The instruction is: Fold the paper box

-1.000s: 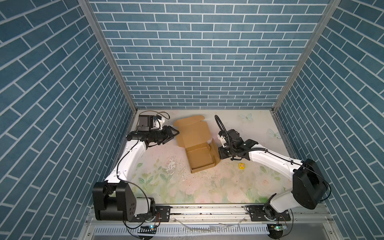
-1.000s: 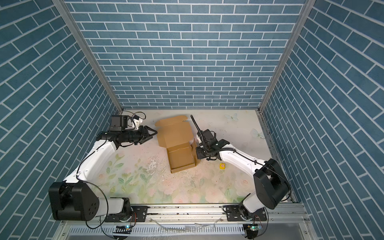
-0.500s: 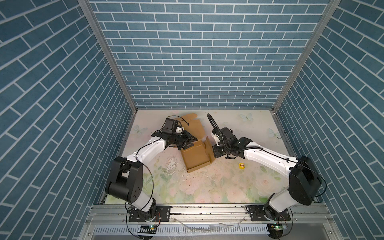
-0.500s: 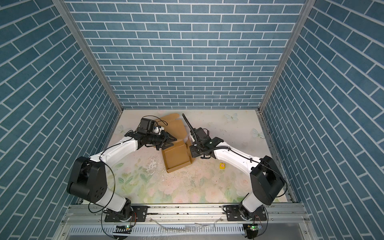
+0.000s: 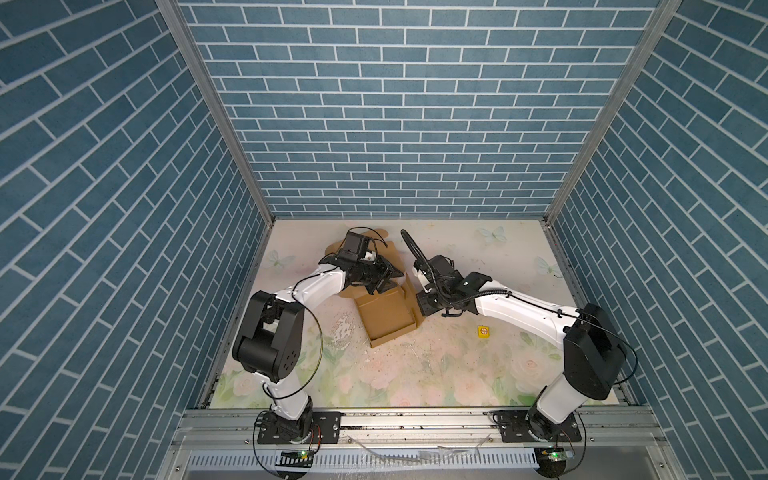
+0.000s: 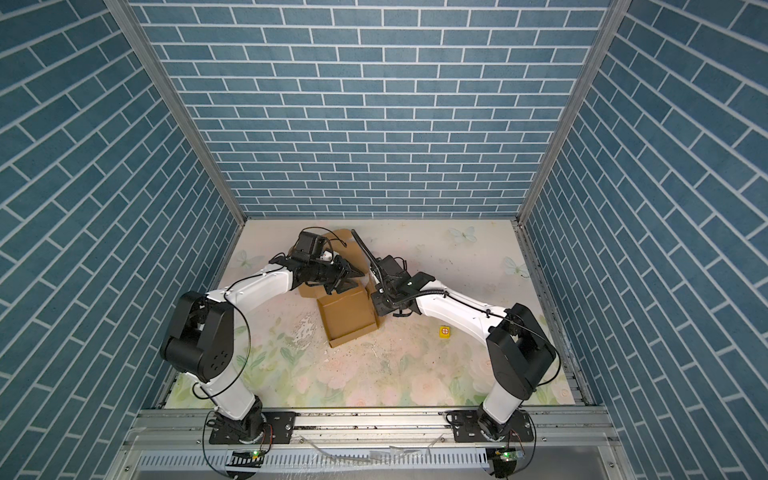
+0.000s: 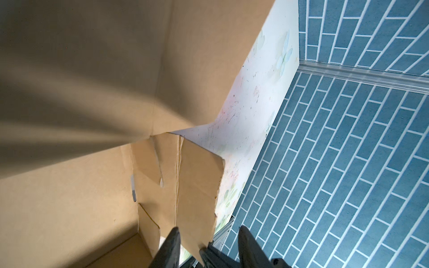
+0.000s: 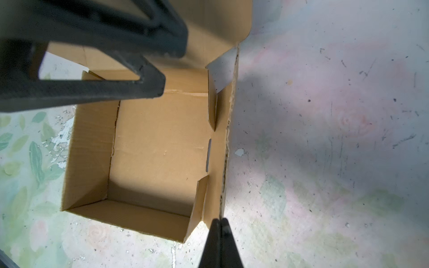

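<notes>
The paper box (image 5: 386,320) (image 6: 347,320) is a brown cardboard tray standing open-topped in mid-table, its lid panel rising behind it. My left gripper (image 5: 392,279) (image 6: 355,279) reaches over the box's back edge. In the left wrist view this gripper (image 7: 209,246) is open, and a side flap (image 7: 197,185) pokes its corner between the fingers. My right gripper (image 8: 219,221) is shut, its tip touching the top edge of the box's right wall (image 8: 222,162) near the front corner. In both top views it sits at that wall (image 5: 420,309) (image 6: 376,309).
A tiny yellow cube (image 5: 483,331) (image 6: 445,331) with a red crossed circle lies on the floral mat right of the box, just in front of my right forearm. Blue brick walls enclose the table on three sides. A metal rail (image 5: 415,419) runs along the front edge.
My left arm swung in from the left side to the box's back edge and narrowed its jaws. The box slid slightly left and forward. My right gripper followed the right wall.
</notes>
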